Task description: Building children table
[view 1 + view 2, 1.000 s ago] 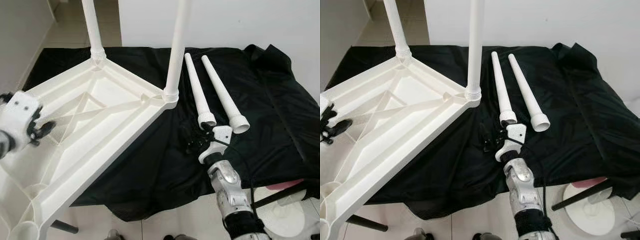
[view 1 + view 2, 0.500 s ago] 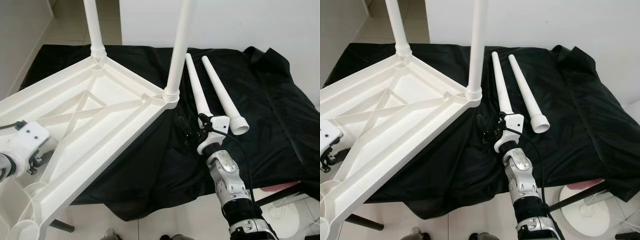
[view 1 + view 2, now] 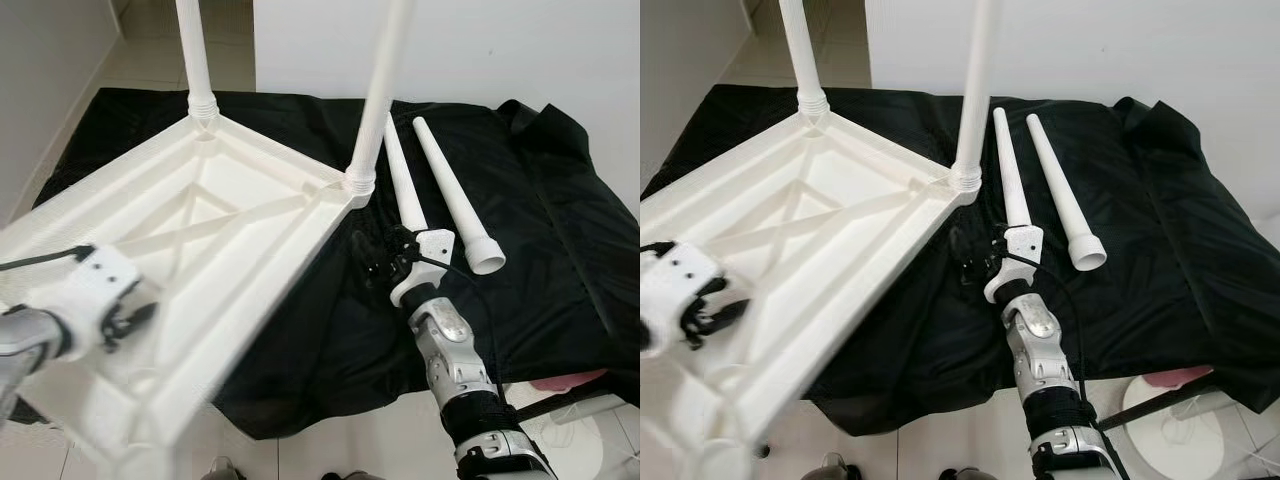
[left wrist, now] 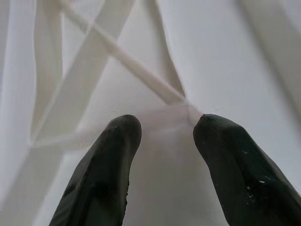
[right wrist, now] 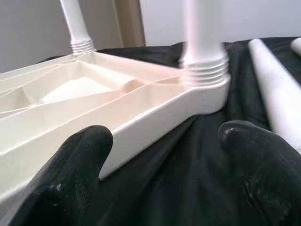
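Note:
A white plastic table top (image 3: 215, 225) lies upside down, partly on a black cloth. Two white legs (image 3: 192, 50) (image 3: 385, 90) stand screwed into its far corners. Two loose legs (image 3: 402, 190) (image 3: 452, 200) lie side by side on the cloth to the right. My left gripper (image 3: 135, 320) hovers open over the ribbed underside near the table's front; its fingers (image 4: 101, 174) straddle a rib. My right gripper (image 3: 375, 262) is open just above the cloth, beside the wide end of the nearer loose leg, facing the corner with the screwed-in leg (image 5: 202, 47).
The black cloth (image 3: 540, 200) covers a low surface against a white wall and hangs over its front edge. A pink and white object (image 3: 570, 385) and a dark rod (image 3: 1160, 395) sit on the tiled floor at the lower right. The table's near corner overhangs the floor.
My left gripper has moved from the table's left edge inward over the ribbed underside. The right gripper has barely moved. The camera has shifted slightly.

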